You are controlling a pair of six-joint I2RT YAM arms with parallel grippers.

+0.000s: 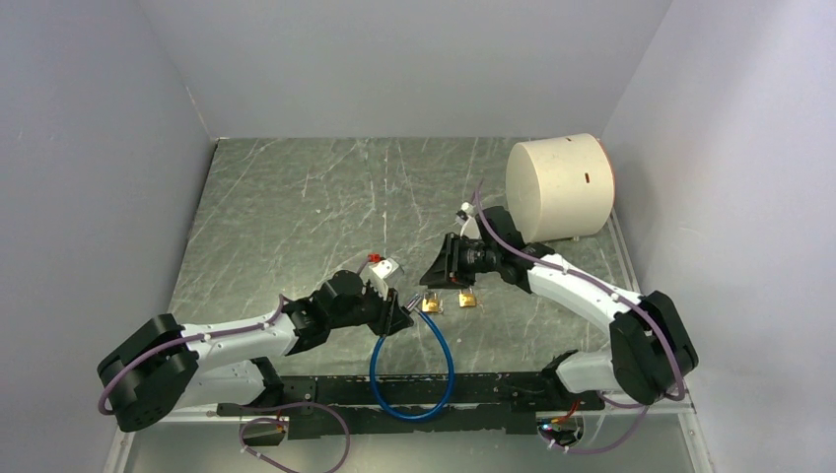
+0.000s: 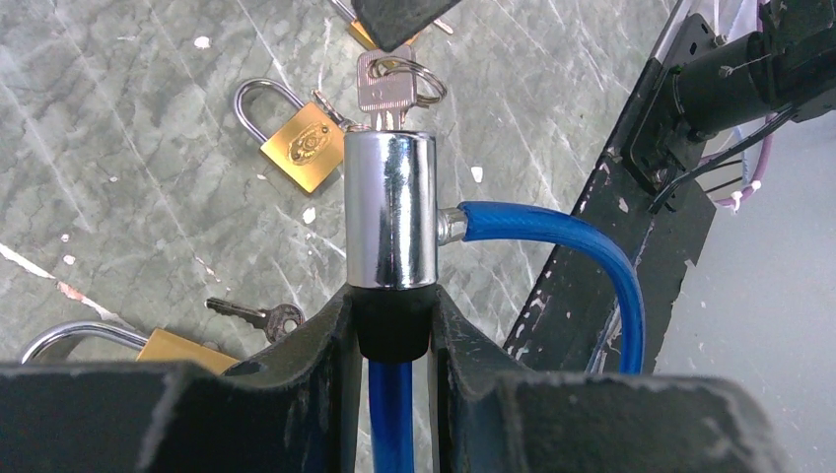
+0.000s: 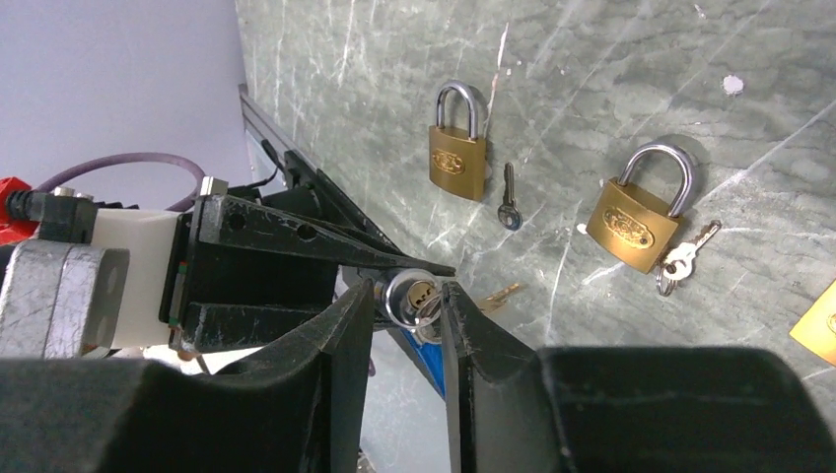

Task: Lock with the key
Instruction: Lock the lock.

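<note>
A chrome cable lock cylinder [image 2: 389, 207] with a blue cable [image 2: 582, 246] is held upright in my left gripper [image 2: 392, 296], which is shut on the black collar at its base. A silver key [image 2: 383, 89] on a ring sits in the cylinder's top end. My right gripper [image 3: 406, 296] faces that end; its fingers [image 3: 355, 325] stand apart on either side of the cylinder face [image 3: 409, 296] and the key. In the top view the two grippers [image 1: 394, 310] [image 1: 434, 281] meet at the table's middle, and the cable [image 1: 414, 379] loops toward the front.
Three brass padlocks [image 3: 456, 158] [image 3: 631, 222] lie on the marble table, one with a loose key [image 3: 508, 197] beside it, another with ringed keys [image 3: 680, 258]. A large white cylinder [image 1: 560, 187] stands back right. A black rail [image 1: 473, 389] runs along the front edge.
</note>
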